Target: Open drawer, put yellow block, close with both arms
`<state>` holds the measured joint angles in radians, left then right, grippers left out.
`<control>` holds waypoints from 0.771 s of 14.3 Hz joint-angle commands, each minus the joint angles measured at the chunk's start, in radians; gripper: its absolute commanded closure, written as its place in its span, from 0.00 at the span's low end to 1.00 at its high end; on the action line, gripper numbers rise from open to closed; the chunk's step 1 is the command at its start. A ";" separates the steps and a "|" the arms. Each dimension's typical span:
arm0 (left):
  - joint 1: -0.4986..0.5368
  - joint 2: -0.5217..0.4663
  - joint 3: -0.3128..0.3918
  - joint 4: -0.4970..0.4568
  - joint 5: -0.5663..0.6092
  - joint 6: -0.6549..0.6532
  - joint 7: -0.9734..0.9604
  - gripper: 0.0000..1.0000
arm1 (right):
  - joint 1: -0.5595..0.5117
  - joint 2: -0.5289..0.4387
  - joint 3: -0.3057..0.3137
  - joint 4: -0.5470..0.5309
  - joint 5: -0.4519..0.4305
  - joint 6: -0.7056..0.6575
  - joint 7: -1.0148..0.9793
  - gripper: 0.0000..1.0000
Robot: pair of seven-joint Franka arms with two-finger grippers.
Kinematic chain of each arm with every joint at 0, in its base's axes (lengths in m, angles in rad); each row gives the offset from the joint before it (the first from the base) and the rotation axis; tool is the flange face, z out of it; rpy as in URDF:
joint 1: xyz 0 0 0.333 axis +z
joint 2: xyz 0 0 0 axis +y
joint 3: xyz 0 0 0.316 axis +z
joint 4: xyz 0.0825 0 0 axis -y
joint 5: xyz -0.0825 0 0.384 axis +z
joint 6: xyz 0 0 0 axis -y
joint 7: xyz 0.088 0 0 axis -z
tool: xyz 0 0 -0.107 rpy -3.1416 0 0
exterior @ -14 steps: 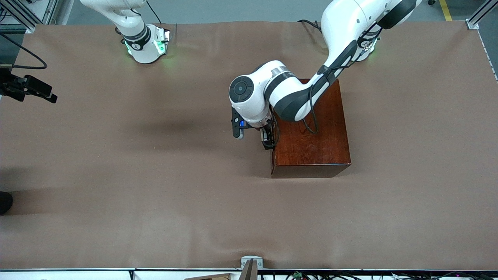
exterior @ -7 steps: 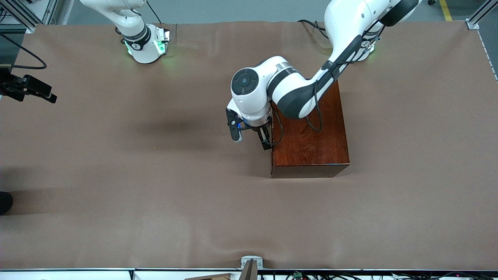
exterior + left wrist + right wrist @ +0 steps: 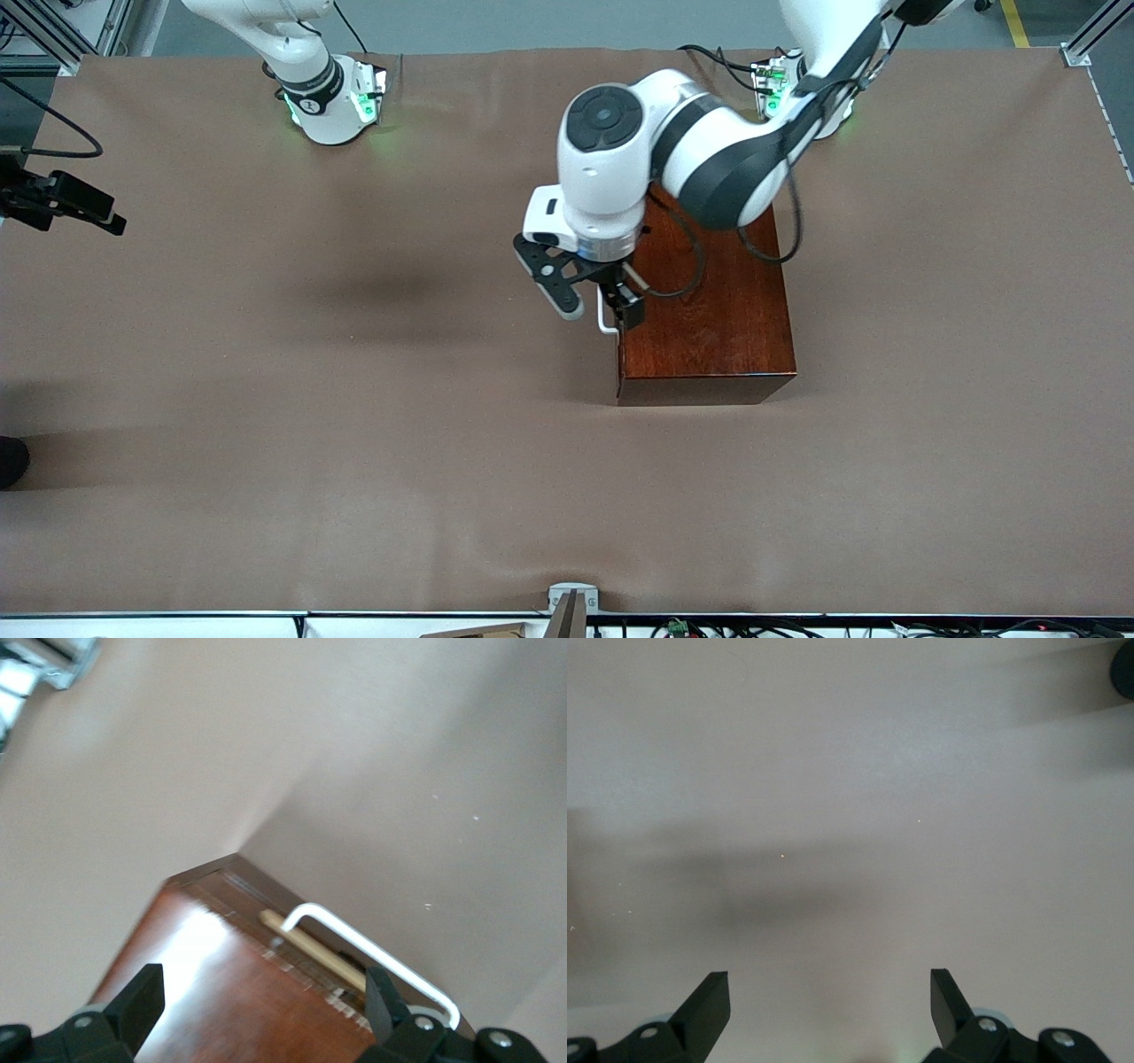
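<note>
Left hand (image 3: 601, 308) spread above white handle (image 3: 376, 952) of shut drawer (image 3: 306, 943); rigid bar, probably best pinched mid-span. Right hand (image 3: 830, 1010) spread, parked over table (image 3: 266, 399).

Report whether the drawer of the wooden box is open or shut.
Nearly shut: the drawer shows only a thin strip of pale wood under its white handle. The left gripper, fingers spread, is above that handle.

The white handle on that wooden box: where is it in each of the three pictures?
Front view: the handle is at the box's edge, under the left gripper.
Left wrist view: handle past the box top.
Right wrist view: not in it; only tablecloth.
Shared landmark: the box.
</note>
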<state>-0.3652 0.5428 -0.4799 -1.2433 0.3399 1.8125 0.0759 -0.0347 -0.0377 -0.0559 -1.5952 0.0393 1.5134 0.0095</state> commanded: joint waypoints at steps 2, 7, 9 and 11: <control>0.176 -0.145 -0.008 -0.036 -0.103 -0.120 0.005 0.00 | -0.030 -0.007 0.015 0.011 0.005 -0.002 0.001 0.00; 0.314 -0.256 -0.006 -0.038 -0.167 -0.216 0.005 0.00 | -0.030 -0.007 0.015 0.017 0.005 -0.002 0.001 0.00; 0.353 -0.283 -0.006 -0.038 -0.168 -0.219 0.010 0.00 | -0.025 -0.005 0.016 0.017 0.007 -0.002 0.001 0.00; 0.383 -0.303 -0.003 -0.036 -0.168 -0.258 0.010 0.00 | -0.025 -0.005 0.016 0.015 0.007 -0.001 0.001 0.00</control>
<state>-0.0156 0.2830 -0.4807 -1.2455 0.1923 1.5783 0.0855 -0.0411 -0.0388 -0.0548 -1.5867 0.0393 1.5149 0.0095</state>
